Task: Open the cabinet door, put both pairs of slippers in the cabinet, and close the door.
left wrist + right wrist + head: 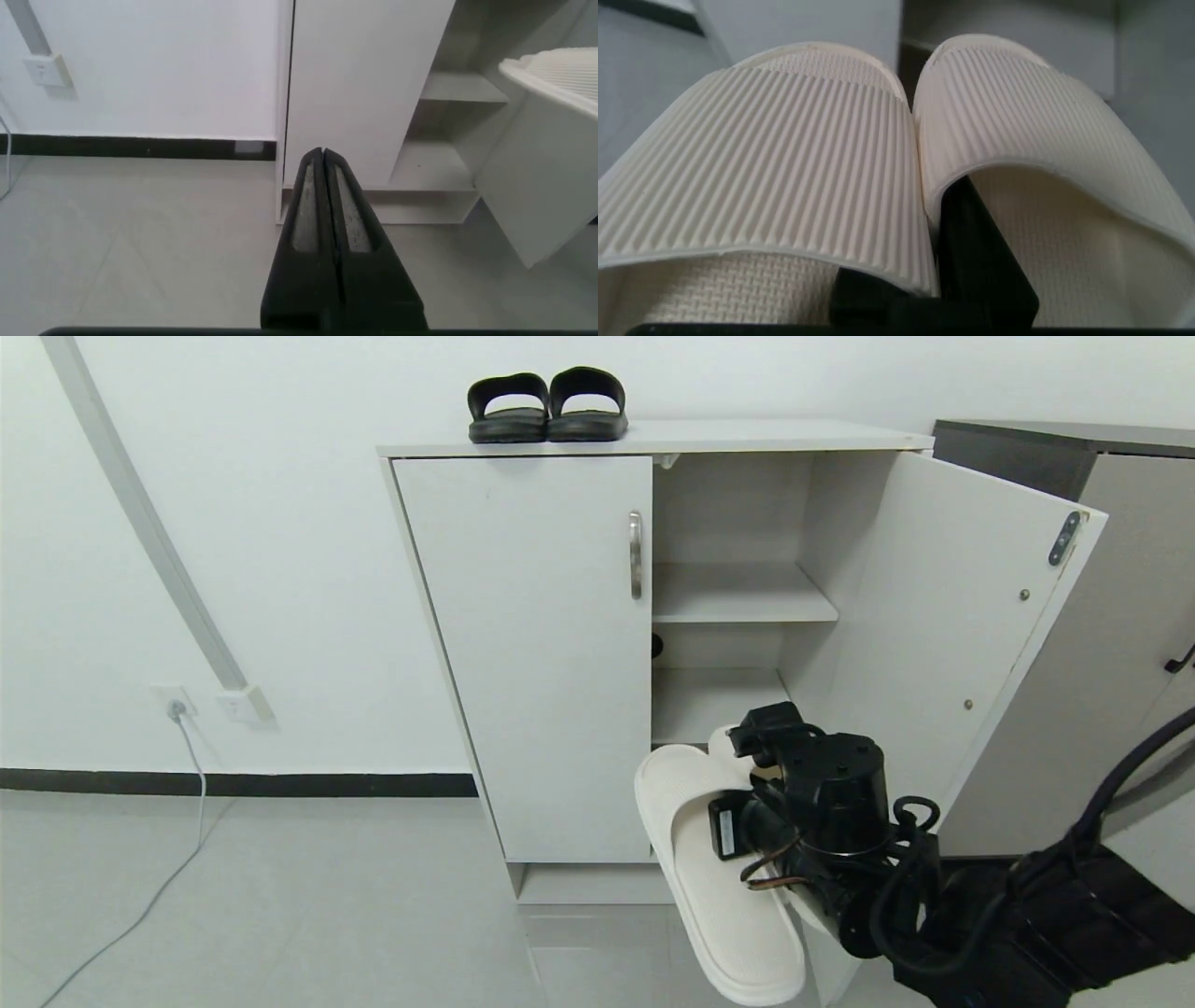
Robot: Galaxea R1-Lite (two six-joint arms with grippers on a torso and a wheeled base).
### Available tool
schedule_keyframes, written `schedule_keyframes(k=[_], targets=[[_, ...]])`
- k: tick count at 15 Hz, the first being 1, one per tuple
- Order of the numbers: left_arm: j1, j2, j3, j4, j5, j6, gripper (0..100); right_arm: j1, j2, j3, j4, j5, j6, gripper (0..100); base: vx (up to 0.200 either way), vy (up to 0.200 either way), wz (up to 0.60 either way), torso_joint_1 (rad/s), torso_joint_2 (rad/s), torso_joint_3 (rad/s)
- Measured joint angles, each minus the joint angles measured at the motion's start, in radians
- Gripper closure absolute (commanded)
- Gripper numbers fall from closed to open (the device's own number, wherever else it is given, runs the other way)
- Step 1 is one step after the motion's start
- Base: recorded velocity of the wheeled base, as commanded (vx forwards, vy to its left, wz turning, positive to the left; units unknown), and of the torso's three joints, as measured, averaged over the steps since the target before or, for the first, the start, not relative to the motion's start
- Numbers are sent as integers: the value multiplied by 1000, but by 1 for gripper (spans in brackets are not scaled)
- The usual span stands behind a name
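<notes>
Cabinet: a white cabinet (653, 437) stands against the wall. Its right door (934, 635) is swung open towards the robot's right; its left door (532, 653) is shut.
Open side: an upper shelf (738, 593) and a middle shelf (719, 700) are visible and bare.
White slippers: the pair (709, 859) is held in the air just in front of the open side, below the middle shelf.
Right gripper: the gripper (747, 807) is clamped on the inner edges of both straps, holding the two slippers side by side.
Long axis: the soles run from the robot towards the cabinet. The toes lead, angled slightly to the robot's left, and the heels trail.
Key relation: the opening lies straight ahead of the toes and a little higher. The likely move is to lift and push forward along the slippers' own length.
Black slippers: the second pair (546, 406) sits on top of the cabinet above the shut door, well apart from both arms.
Left gripper: the gripper (322, 205) is pressed shut and empty, low and facing the cabinet's foot.
Nearer arm: the black pair lies on the left arm's side, so that arm looks better placed for it.
</notes>
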Motion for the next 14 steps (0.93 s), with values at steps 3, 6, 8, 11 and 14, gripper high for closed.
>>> schedule_keyframes(k=[3,6,8,11,14], targets=[[0,-1,0,0,0,0,100,-8,57,-151,38,-112,14,100,0,-133,0,0,3,3],[-1,0,0,2,0,1,100,-21,111,-303,120,-176,54,100,0,-200,0,10,1,2],[1,0,0,0,0,1,100,-35,131,-333,129,-180,61,100,0,-200,0,0,2,5],[1,0,1,1,0,0,100,-30,140,-339,128,-179,62,100,0,0,0,0,0,0],[-1,0,0,1,0,0,100,-16,144,-339,127,-178,62,100,0,0,0,0,0,0]])
